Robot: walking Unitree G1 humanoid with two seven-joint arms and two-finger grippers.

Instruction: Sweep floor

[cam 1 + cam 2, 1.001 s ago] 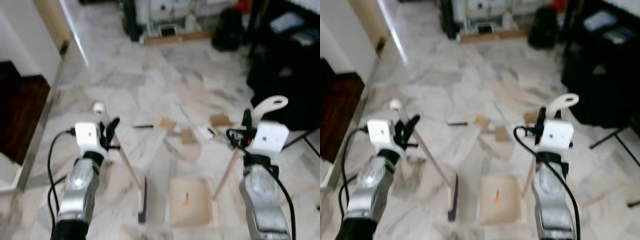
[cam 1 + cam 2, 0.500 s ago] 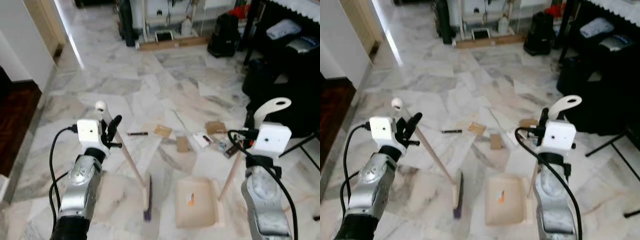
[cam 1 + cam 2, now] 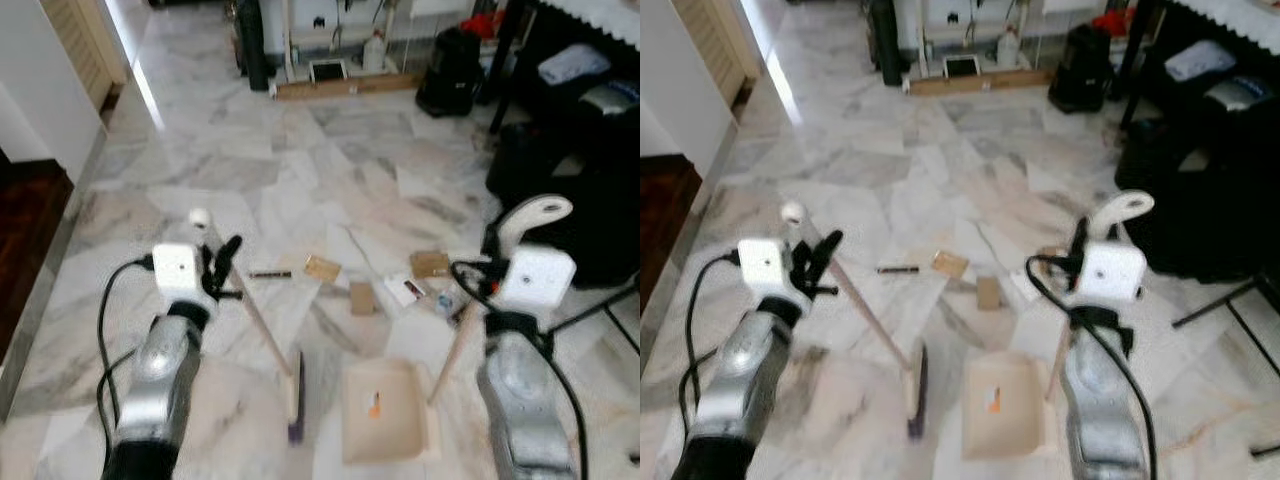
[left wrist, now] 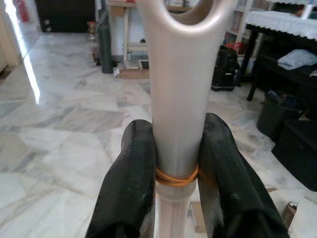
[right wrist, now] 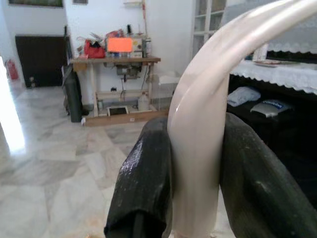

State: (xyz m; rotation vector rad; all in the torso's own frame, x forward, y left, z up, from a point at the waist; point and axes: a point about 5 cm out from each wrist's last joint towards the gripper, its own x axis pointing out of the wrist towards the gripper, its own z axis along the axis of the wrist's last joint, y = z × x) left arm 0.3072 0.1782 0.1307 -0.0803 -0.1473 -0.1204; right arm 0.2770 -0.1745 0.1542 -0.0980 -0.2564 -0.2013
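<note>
My left gripper [image 3: 222,262] is shut on the pale handle of a broom [image 3: 262,333], whose dark bristled head [image 3: 294,398] rests on the marble floor. My right gripper [image 3: 492,252] is shut on the cream handle [image 3: 527,213] of a beige dustpan [image 3: 385,412], which lies on the floor beside the broom head with a small orange scrap in it. Ahead on the floor lie cardboard scraps [image 3: 322,267], a dark pen-like stick [image 3: 268,273] and small wrappers [image 3: 408,291]. In the wrist views, black fingers [image 4: 130,188] [image 5: 148,178] clamp each handle.
A dark wooden step [image 3: 20,240] and white wall sit on the left. Black bags and furniture [image 3: 570,150] crowd the right, with a thin black stand leg [image 3: 595,305] along the floor. A table with clutter [image 3: 330,50] stands at the back.
The camera view has shifted and sharpened as I move; the debris sits slightly nearer. Both grippers keep their hold on the broom and dustpan handles.
</note>
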